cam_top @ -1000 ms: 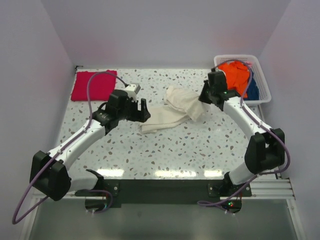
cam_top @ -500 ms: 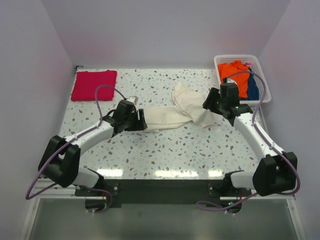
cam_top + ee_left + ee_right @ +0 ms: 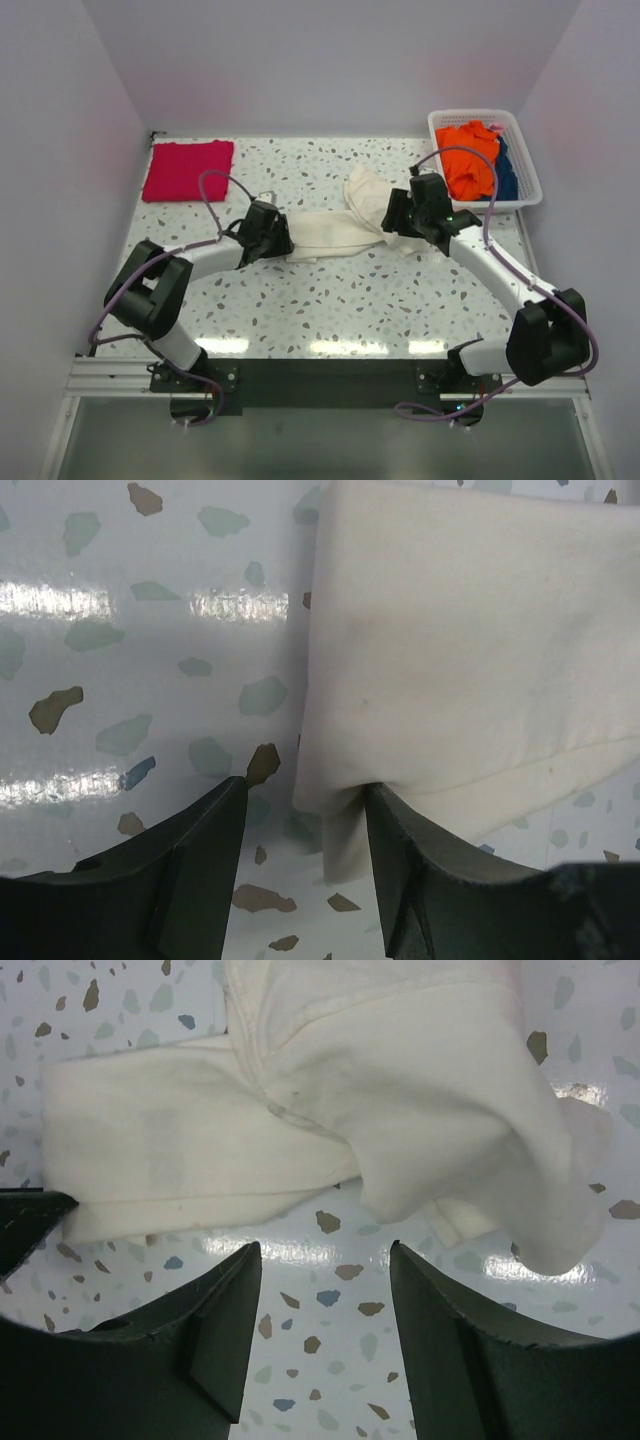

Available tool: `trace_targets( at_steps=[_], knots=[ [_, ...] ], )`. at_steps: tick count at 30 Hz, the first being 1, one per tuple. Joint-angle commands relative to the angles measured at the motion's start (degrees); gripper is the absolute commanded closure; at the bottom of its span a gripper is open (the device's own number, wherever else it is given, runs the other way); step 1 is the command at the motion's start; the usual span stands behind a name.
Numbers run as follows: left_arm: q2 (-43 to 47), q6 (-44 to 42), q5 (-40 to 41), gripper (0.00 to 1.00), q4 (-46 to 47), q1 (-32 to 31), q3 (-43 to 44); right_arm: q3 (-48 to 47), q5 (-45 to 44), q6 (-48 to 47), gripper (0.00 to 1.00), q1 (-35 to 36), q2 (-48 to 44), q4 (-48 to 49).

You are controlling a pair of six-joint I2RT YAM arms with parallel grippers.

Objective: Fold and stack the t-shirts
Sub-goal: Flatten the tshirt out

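Observation:
The cream-white t-shirt (image 3: pixel 340 228) lies crumpled in a long strip across the middle of the table, bunched at its right end (image 3: pixel 440 1110). My left gripper (image 3: pixel 278 238) is low at the strip's left end, open. Its jaws straddle a corner of the cream cloth (image 3: pixel 330 820), and the right finger (image 3: pixel 420 870) touches the fabric. My right gripper (image 3: pixel 396 214) hovers open over the bunched right end. Only bare table shows between its fingers (image 3: pixel 325 1247). The crimson-pink t-shirt (image 3: pixel 187 170) lies flat and folded at the back left corner.
A white basket (image 3: pixel 527 165) at the back right holds orange and blue clothes. White walls close in the speckled table (image 3: pixel 330 300) on the left, back and right.
My right gripper opened and let go of the cream shirt, which dropped flatter onto the table. My left gripper went down to the shirt's left end, its jaws narrowing around the corner.

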State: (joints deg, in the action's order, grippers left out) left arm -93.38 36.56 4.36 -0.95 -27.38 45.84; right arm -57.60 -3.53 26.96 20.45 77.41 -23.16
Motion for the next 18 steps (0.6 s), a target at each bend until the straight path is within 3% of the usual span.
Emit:
trace_targets(
  at_steps=[1,8,18],
  knots=[
    [-1.1,1.32,2.23,0.45,7.71,0.39,2.41,-0.58,-1.92,-1.21,0.42,0.65,0.11,0.04],
    [-0.48,1.68,0.91,0.53,10.26,0.39,2.41,1.79,-4.12,-1.56,0.43,0.91,0.38,0.39],
    [-0.57,1.94,-0.67,0.78,11.06,0.39,3.2,2.85,-5.87,-1.91,0.42,1.0,2.48,0.4]
  ],
)
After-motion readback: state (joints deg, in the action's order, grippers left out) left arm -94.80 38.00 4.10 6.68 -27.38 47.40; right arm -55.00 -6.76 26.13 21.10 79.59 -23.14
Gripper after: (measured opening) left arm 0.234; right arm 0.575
